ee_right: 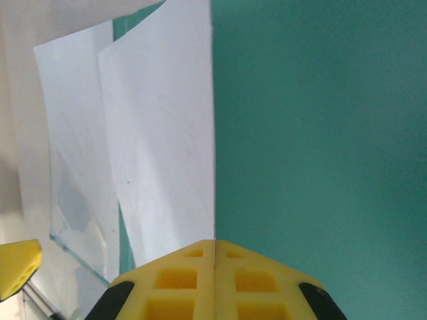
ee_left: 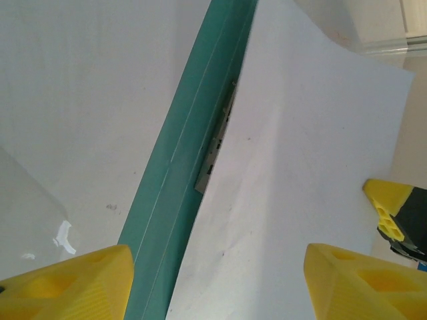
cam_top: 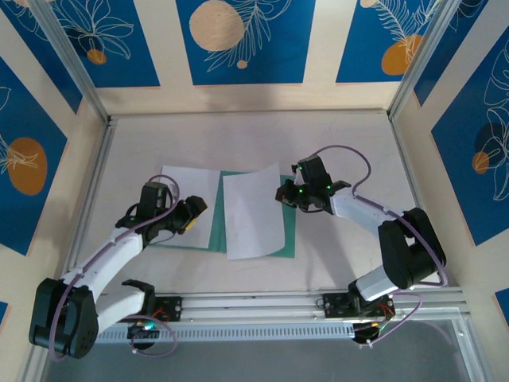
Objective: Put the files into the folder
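Observation:
The teal folder (cam_top: pixel 215 224) lies open and flat on the table. One white file (cam_top: pixel 187 188) rests on its left half. A second file (cam_top: pixel 253 215) covers the right half, its upper right corner lifted. My right gripper (cam_top: pixel 285 193) is shut on that corner; in the right wrist view the sheet's edge (ee_right: pixel 167 133) runs into the closed jaws (ee_right: pixel 214 243) above the teal folder (ee_right: pixel 313 133). My left gripper (cam_top: pixel 193 213) hovers open over the left file, gripping nothing.
A metal clip (ee_left: pixel 217 140) sits along the folder's spine. The table is walled at the back and both sides. An aluminium rail (cam_top: pixel 262 306) carrying the arm bases runs along the near edge.

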